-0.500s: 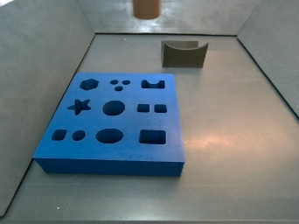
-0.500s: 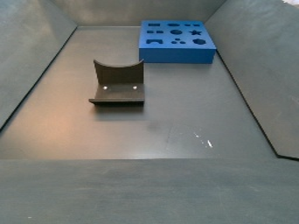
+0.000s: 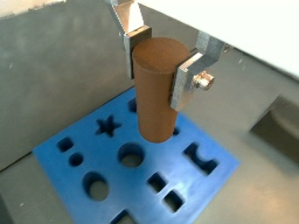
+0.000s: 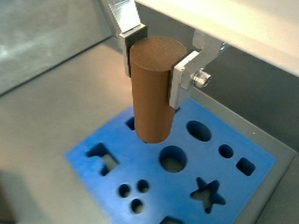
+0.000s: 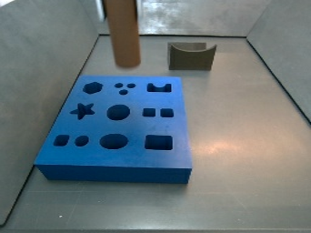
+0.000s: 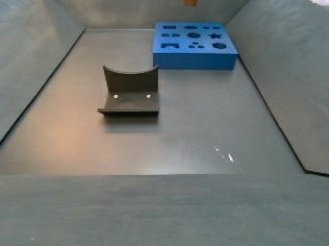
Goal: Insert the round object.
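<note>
The round object, a tall brown cylinder peg [image 3: 156, 92], hangs upright in my gripper [image 3: 160, 61]. The silver fingers [image 3: 187, 77] are shut on its upper end, as both wrist views show [image 4: 158, 61]. Its lower end hovers above the blue board [image 3: 163, 159], apart from it. In a side view the peg [image 5: 122, 32] hangs over the middle of the board's [image 5: 134, 127] far edge, and the gripper is cut off above the frame. The board's round hole [image 5: 118, 112] is open, and it shows in both wrist views [image 4: 173, 159] [image 3: 131, 156].
A dark grey block with a curved notch [image 5: 191, 56] stands on the floor beyond the board; it shows large in a side view [image 6: 129, 93]. The board [image 6: 193, 60] has several other shaped holes. Grey walls enclose the floor.
The peg has come down and moved left in the side view, from the top middle of the frame to above the middle of the board's far edge. Board and block have not moved.
</note>
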